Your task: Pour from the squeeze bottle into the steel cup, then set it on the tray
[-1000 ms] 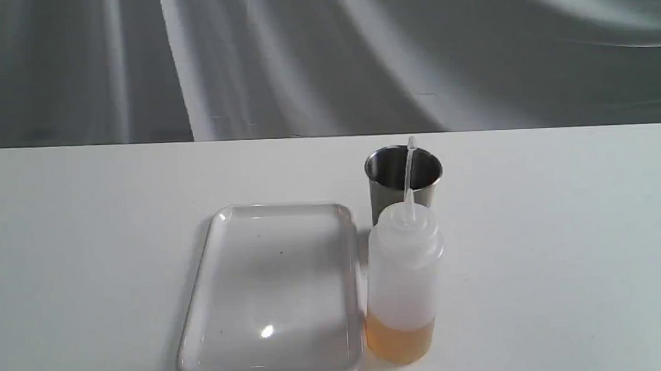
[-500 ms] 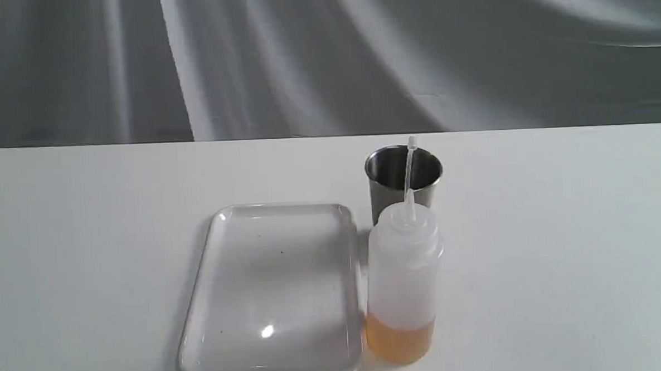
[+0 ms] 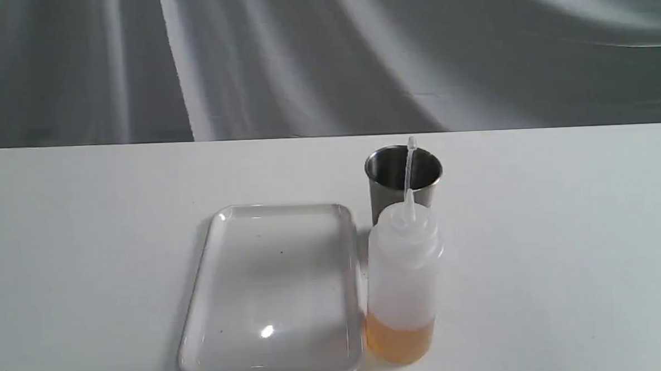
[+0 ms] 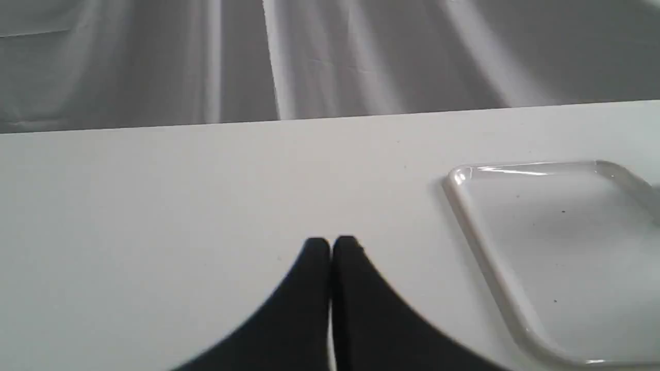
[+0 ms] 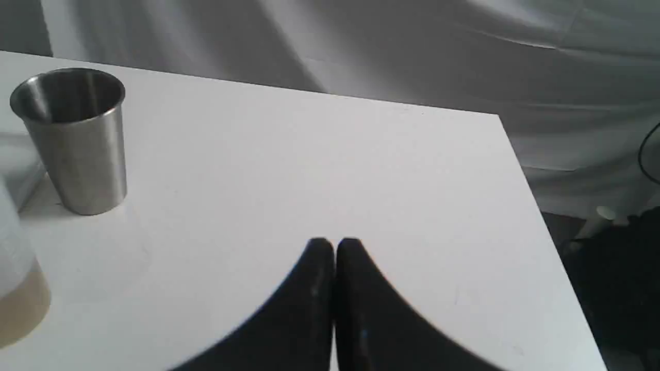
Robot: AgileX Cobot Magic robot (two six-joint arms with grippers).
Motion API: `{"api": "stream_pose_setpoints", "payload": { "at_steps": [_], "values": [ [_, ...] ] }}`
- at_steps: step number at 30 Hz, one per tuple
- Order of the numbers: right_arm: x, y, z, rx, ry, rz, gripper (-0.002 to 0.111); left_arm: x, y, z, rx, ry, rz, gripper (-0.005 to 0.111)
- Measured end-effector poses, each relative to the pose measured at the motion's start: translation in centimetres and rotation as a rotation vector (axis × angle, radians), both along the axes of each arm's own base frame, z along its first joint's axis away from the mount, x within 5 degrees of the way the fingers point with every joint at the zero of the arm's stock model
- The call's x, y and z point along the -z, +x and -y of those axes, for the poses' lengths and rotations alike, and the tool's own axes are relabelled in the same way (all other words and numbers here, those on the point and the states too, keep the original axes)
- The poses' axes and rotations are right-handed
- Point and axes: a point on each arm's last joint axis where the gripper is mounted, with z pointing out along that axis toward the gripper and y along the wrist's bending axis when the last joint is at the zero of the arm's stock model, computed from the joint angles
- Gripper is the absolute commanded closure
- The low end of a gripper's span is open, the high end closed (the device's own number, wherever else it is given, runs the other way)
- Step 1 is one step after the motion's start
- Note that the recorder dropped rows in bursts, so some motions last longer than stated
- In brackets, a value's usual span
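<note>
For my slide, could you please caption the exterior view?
Upright bottle beside the tray, with the cup behind it.

White table point(image 3: 561, 242) carried three things: white tray point(image 3: 201, 280) lay flat; squeeze bottle point(image 3: 404, 271) stood upright just beside it (amber liquid low); steel cup point(image 3: 384, 197) stood behind bottle.

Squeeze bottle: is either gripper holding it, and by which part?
Nothing is held. Left gripper and right gripper are shut empty; the squeeze bottle stands free.
</note>
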Motion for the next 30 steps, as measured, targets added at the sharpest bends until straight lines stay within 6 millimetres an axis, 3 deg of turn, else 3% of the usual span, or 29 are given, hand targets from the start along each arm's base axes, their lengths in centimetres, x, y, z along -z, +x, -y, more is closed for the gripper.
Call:
{"api": "stream_pose_setpoints", "payload": {
  "at_steps": [10, 19, 25, 30],
  "values": [
    [-4.8, 6.5, 1.2, 0.033, 0.112, -0.042, 0.108, 0.0, 0.0, 0.0, 0.000, 0.000, 0.000, 0.107],
    [-5.7, 9.9, -2.3, -0.177, 0.139, 0.042, 0.108, 0.0, 0.0, 0.0, 0.000, 0.000, 0.000, 0.107],
    [-4.5, 11.9, -5.2, -0.315, 0.142, 0.033, 0.108, 0.0, 0.0, 0.0, 0.000, 0.000, 0.000, 0.107],
    [-0.4, 12.0, -7.8, -0.433, 0.143, 0.002, 0.108, 0.0, 0.0, 0.0, 0.000, 0.000, 0.000, 0.107]
  ]
}}
